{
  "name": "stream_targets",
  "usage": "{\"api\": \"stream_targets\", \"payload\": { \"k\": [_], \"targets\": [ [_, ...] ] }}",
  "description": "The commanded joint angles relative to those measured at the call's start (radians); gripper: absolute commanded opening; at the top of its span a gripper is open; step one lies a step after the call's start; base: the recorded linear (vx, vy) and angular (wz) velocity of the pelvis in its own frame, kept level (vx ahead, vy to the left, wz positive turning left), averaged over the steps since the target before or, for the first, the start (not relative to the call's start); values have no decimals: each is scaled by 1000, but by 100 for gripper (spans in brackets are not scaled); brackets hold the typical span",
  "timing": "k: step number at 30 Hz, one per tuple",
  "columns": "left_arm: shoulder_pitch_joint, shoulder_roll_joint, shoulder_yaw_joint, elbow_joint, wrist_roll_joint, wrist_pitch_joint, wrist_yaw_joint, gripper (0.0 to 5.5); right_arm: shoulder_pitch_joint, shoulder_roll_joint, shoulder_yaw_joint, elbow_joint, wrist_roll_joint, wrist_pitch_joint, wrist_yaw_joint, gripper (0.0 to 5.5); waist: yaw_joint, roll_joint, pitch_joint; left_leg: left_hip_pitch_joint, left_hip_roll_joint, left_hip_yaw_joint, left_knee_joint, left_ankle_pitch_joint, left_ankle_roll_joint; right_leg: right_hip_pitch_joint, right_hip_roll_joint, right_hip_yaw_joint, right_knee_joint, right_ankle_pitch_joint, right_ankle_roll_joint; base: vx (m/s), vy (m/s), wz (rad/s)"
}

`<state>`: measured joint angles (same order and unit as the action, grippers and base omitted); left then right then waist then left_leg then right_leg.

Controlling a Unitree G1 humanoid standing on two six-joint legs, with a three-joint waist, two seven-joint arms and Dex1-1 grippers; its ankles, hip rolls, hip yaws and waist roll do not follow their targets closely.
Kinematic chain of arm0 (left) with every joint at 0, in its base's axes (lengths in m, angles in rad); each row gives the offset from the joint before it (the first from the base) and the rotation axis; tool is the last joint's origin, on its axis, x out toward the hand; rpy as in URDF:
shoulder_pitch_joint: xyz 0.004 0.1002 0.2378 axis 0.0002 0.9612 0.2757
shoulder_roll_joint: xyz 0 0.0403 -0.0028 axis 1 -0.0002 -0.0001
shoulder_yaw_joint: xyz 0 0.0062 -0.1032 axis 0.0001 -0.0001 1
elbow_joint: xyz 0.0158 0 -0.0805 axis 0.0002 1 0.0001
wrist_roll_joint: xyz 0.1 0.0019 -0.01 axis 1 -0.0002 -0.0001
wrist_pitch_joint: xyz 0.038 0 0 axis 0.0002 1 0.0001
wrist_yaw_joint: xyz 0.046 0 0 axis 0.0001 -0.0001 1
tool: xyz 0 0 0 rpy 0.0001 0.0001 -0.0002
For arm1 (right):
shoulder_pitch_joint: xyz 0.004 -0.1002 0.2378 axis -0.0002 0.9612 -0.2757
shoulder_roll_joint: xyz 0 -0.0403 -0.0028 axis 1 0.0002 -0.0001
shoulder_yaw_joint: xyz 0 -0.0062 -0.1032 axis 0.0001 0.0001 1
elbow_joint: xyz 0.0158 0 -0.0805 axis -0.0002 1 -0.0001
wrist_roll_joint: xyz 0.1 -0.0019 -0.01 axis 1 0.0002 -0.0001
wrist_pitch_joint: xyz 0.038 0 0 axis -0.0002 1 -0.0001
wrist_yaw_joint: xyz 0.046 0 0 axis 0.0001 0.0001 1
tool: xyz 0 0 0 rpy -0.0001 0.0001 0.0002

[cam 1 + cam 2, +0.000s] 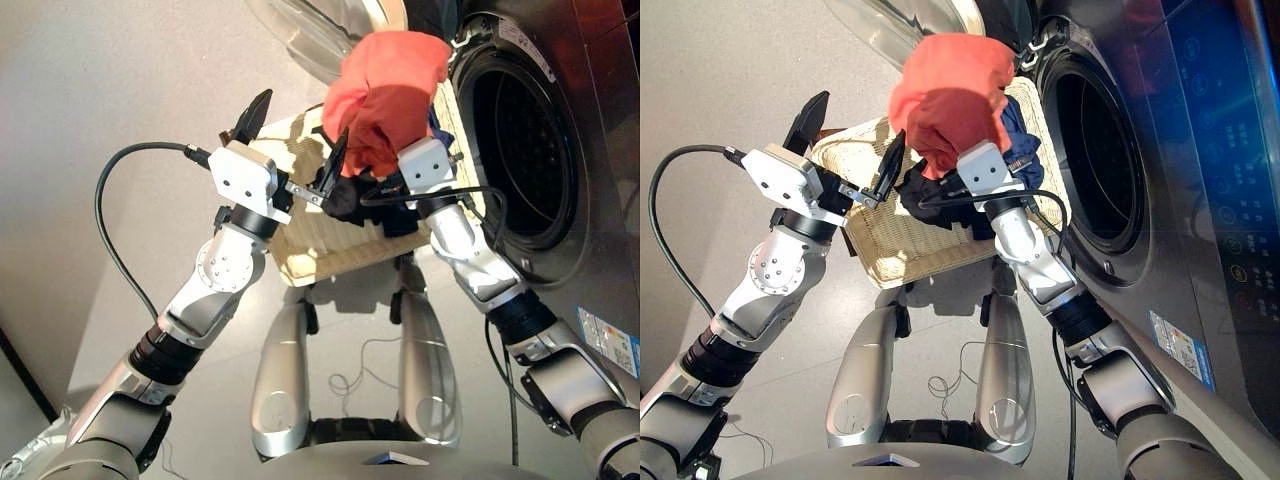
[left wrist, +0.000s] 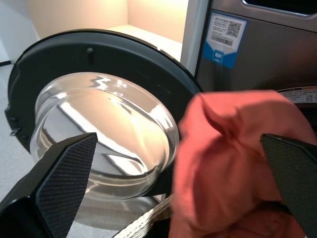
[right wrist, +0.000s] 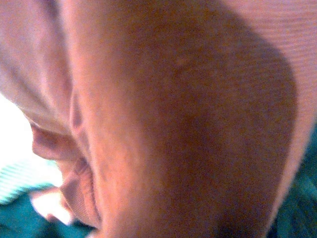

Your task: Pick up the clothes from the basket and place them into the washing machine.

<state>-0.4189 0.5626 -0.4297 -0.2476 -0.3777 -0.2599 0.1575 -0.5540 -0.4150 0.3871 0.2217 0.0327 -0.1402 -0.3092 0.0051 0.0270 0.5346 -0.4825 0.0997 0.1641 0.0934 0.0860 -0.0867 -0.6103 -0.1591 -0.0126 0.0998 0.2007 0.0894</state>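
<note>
Coral red-orange cloth (image 1: 385, 85) is bunched up in the upper middle of the frame, sitting right on top of the right tool (image 1: 395, 165), which is buried in it, so its fingers can't be made out and I can't tell if it's clenched. The right wrist view is basically all coral fabric. The left tool (image 1: 295, 140) is just to the left of the bundle, spread wide and released, one black finger (image 1: 252, 115) pointing up over the basket and the other right beside the cloth's lower edge, nothing between them.

Under both tools is the wicker basket (image 1: 320, 255), centre frame. The black garment (image 1: 350, 198) lies in it just below the coral one, and a bit of the navy garment (image 1: 1025, 150) shows at its right side, next to the machine.

Further back, the washing machine (image 1: 585, 120) fills the upper right with its drum mouth (image 1: 525, 150) open and dark. The round glass door (image 2: 104, 134) is swung out at the top of the frame. Plain grey floor (image 1: 100, 90) on the left.
</note>
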Motion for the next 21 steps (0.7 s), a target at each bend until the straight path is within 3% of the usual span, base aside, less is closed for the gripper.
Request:
{"api": "stream_targets", "payload": {
  "k": [1,10,17,21],
  "targets": [
    [14,10,7,-132,26,-88,21,550,7,28,-81,-41,-13,-75,-110,0,-12,26,-15,-54,-19,-46,70,-20,-13,40,-48,12,29,-82,80,0,0,0],
    [12,19,9,-140,9,-93,32,550,23,4,-255,168,-16,-49,-314,0,-17,23,-15,-70,-20,-53,75,-24,-14,36,-48,7,28,-85,81,0,0,0],
    [-12,9,-6,-136,5,-87,43,550,-67,-36,-386,369,118,-65,-441,0,-9,26,-15,-83,-25,-62,80,-29,-11,32,-49,5,28,-87,81,0,0,0],
    [-24,6,-13,-137,-4,-85,41,550,-127,-111,-407,488,182,-62,-444,0,-2,26,-15,-92,-27,-68,83,-30,-12,28,-50,0,27,-86,82,0,0,0]
  ]
}}
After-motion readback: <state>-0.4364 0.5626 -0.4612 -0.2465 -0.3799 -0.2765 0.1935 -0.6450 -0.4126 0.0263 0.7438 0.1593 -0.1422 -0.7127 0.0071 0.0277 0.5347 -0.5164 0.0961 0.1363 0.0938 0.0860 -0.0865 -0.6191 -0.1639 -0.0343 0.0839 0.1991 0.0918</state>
